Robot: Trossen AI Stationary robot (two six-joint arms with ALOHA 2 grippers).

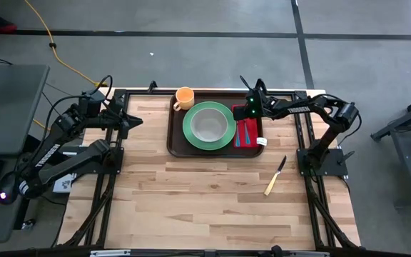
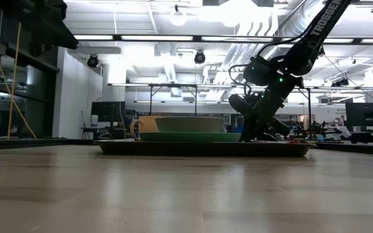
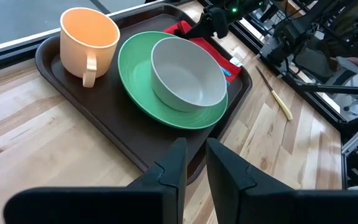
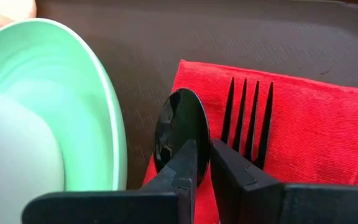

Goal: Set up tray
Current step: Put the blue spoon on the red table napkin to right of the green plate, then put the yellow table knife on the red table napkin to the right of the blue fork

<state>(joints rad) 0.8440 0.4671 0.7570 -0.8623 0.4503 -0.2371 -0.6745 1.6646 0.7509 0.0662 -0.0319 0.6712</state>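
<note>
On right arm (image 2: 316, 29) above tray (image 2: 206, 148): white "TROSSEN" lettering, partly cut off.

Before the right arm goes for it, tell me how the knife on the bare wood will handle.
The knife lies flat on the table, so the tool would probably struggle to get under it. It looks thin and stiff, likely light. Its blade is narrower than the pale handle, so it may pivot if pushed near one end.

Overhead, one camera looks straight down on my whole table. Another sits at tabletop height, facing level across into the room. My left wrist camera sees the tray (image 3: 73, 93) from further back; my right wrist camera hangs close above it.
</note>
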